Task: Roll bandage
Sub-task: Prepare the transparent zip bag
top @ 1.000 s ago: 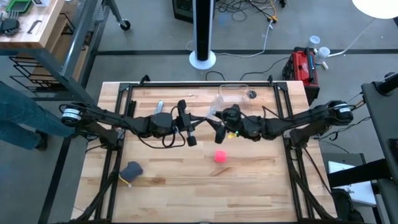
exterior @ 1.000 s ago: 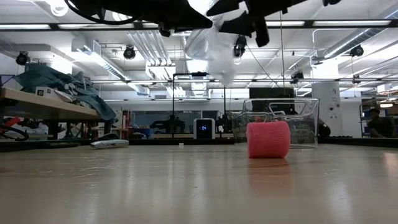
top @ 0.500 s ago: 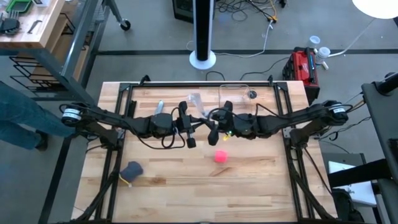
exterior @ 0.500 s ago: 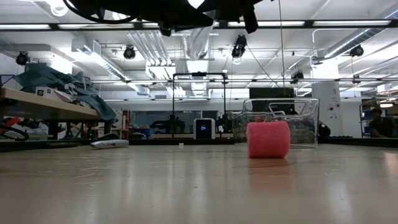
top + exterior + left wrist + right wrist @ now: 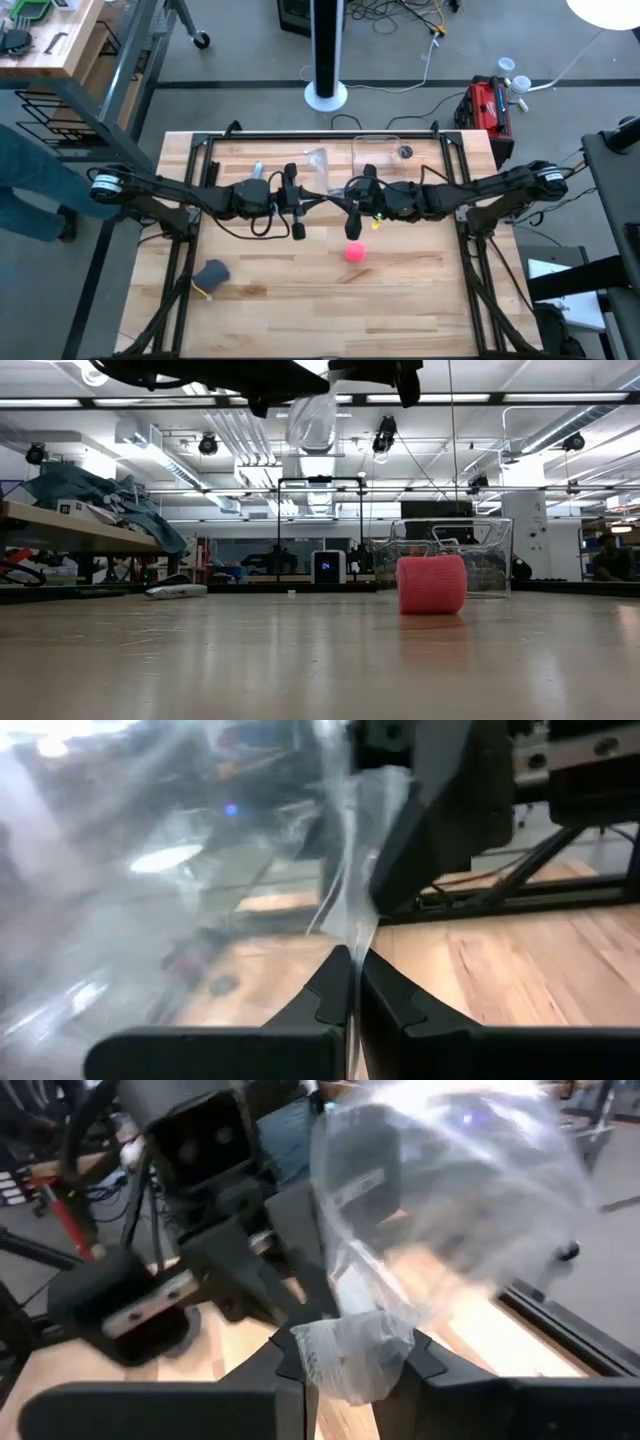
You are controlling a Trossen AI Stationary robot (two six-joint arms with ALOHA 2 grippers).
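Observation:
The bandage [image 5: 354, 252] is a compact pink roll standing on the table by one flat end, also in the low view [image 5: 431, 584]. No gripper touches it. High above the table's middle, my left gripper [image 5: 312, 203] and my right gripper [image 5: 338, 203] meet tip to tip, both pointing about level. Each is shut on a clear crinkled plastic bag [image 5: 318, 166], which the low view shows hanging between them [image 5: 312, 420]. The roll lies nearer the table's front edge than both grippers. My left gripper pinches a thin pleated edge of the plastic bag [image 5: 349, 935] between its two fingertips [image 5: 322, 995], coming level from the table's left. The bag is clear of the table. My right gripper pinches a crumpled, bunched part of the bag [image 5: 350, 1348] between its two fingers [image 5: 425, 1362], level from the table's right. The rest of the bag [image 5: 440, 1190] billows out beyond the fingers.
A dark grey-blue lump [image 5: 212, 272] lies near the front left of the table. A clear plastic box [image 5: 380, 150] stands at the far edge, also in the low view [image 5: 450, 550]. A small light object [image 5: 257, 171] lies at the back left.
My right gripper has risen a little, rolled, and shut on the plastic bag beside my left gripper's fingertips. The bag, which hung low and spread below the grippers, has been drawn up and toward the table's left. The pink roll has stayed put.

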